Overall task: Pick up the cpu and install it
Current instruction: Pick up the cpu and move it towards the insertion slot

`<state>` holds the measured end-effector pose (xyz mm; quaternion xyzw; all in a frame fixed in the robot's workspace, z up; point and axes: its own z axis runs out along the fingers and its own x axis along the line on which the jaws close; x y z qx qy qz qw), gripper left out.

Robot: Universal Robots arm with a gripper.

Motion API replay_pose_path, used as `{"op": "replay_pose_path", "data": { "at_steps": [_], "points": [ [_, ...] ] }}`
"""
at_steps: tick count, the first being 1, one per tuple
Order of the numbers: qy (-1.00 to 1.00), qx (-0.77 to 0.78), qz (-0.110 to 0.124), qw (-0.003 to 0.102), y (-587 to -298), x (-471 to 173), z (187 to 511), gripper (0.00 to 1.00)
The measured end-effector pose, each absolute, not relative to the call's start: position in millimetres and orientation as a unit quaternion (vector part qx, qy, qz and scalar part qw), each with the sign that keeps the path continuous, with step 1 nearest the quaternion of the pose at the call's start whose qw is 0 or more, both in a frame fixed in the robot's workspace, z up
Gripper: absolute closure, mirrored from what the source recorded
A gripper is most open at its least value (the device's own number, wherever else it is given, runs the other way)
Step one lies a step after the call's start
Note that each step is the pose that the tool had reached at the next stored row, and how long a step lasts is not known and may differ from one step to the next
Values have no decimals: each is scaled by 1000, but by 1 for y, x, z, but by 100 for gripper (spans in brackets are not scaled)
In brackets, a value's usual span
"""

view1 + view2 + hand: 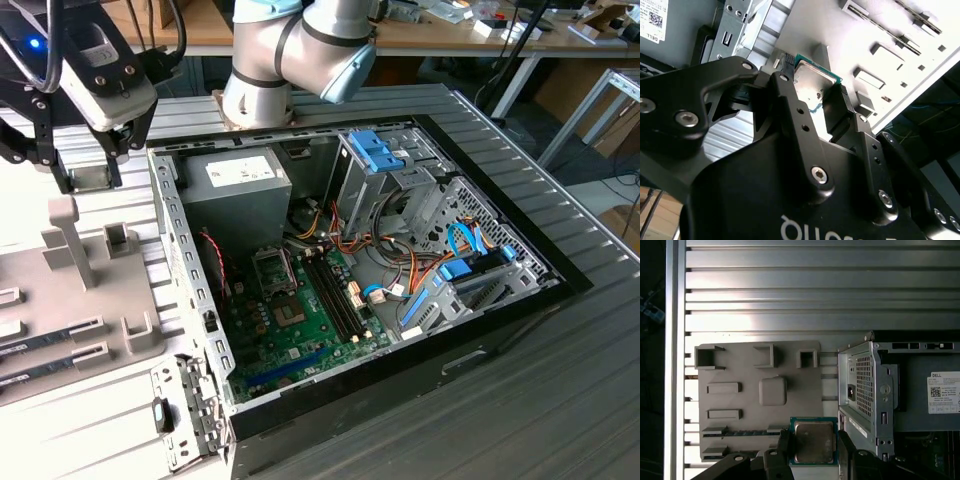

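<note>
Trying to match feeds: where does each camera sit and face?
Exterior view: off the arm, looking down into the open computer case; arm shows.
First wrist view: on the arm, facing down at the grey tray; tool tips show.
Second wrist view: behind the tool, looking along its fingers.
Shared: both wrist views show the chip gripped.

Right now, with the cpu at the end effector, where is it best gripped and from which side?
By two opposite edges, coming from straight above its silver top. The cpu is a thin flat square, so only its rim offers purchase. The end effector appears closed on it that way in both wrist views, one finger at each side edge.
</note>
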<state>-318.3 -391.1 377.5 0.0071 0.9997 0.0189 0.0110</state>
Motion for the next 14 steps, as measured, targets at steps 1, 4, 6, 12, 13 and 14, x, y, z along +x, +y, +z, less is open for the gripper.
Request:
{"op": "replay_pose_path", "data": {
  "at_steps": [1, 4, 6, 12, 13, 14],
  "points": [
    [1000, 7, 19, 11, -391, -318, 377, 53],
    [1000, 7, 19, 11, -391, -315, 377, 53],
    [1000, 7, 19, 11, -391, -313, 377, 53],
    [1000, 7, 19, 11, -391, -304, 375, 53],
    [1000, 7, 19, 11, -391, -296, 373, 53],
    [1000, 7, 19, 11, -391, -290, 373, 53]
  ]
}}
